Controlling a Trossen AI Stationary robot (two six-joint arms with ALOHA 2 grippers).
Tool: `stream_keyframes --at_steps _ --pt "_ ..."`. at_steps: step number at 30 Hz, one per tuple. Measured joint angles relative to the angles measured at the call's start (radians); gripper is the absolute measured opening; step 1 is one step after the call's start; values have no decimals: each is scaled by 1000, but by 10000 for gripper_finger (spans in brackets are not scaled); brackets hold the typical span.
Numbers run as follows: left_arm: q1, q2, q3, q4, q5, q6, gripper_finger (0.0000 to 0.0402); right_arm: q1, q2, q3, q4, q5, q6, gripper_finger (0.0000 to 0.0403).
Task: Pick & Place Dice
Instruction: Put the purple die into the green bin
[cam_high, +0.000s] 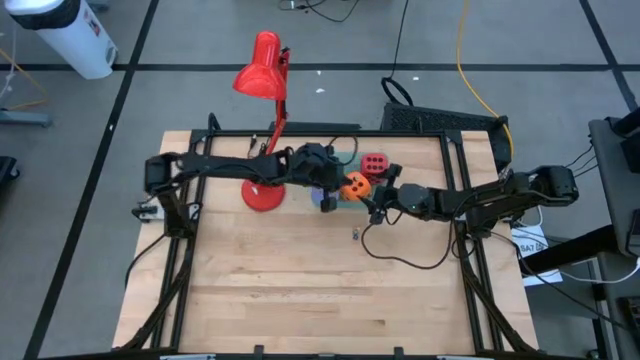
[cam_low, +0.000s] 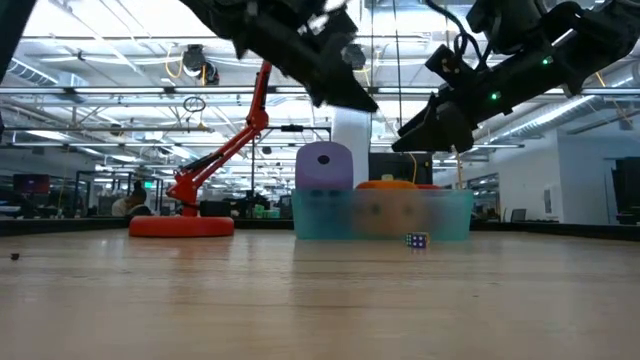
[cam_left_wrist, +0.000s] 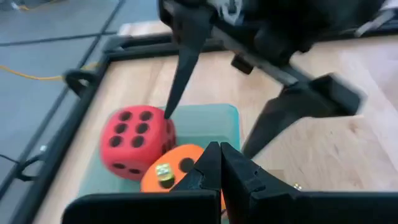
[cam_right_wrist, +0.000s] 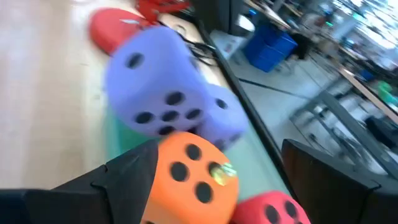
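Overhead, a wooden bench (cam_high: 300, 280) carries a red desk lamp (cam_high: 262, 100) and, right of its round base, a shallow pale-green tray (cam_left_wrist: 211, 121) near the far edge.

Four soft dice sit in or on that tray. The red die (cam_high: 375, 163) rests at the tray's far right corner, six pips showing on one face. The orange die (cam_high: 355, 186) lies just beside it, nearer the front, touching it in the left wrist view. Two lavender-blue dice fill the lamp side of the tray: one lavender-blue die (cam_right_wrist: 152, 84) sits high, above the orange one's level, and the second lavender-blue die (cam_right_wrist: 221, 121) is pressed against it behind. From bench height, one purple cube (cam_low: 323, 165) stands up above the tray wall.

The left tool (cam_left_wrist: 217, 163) hovers over the tray from the lamp side, its two dark fingers pressed together with nothing between them; the orange die lies just below and beyond its tips.

The right tool (cam_high: 383, 195) reaches in from the right, its fingers spread wide. The orange die sits between and just ahead of those fingers, with no clear contact visible.

A tiny multicoloured die (cam_low: 416, 240) lies on the bare bench in front of the tray.
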Motion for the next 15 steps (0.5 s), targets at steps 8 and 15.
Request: stream_keyframes --at_steps 8,15 --pt "-35 -297 -279 92 -101 -5 0 -12 0 0 12 54 52 334" --pt "-57 -583 -685 329 -135 -136 0 -65 5 0 43 23 107 334"
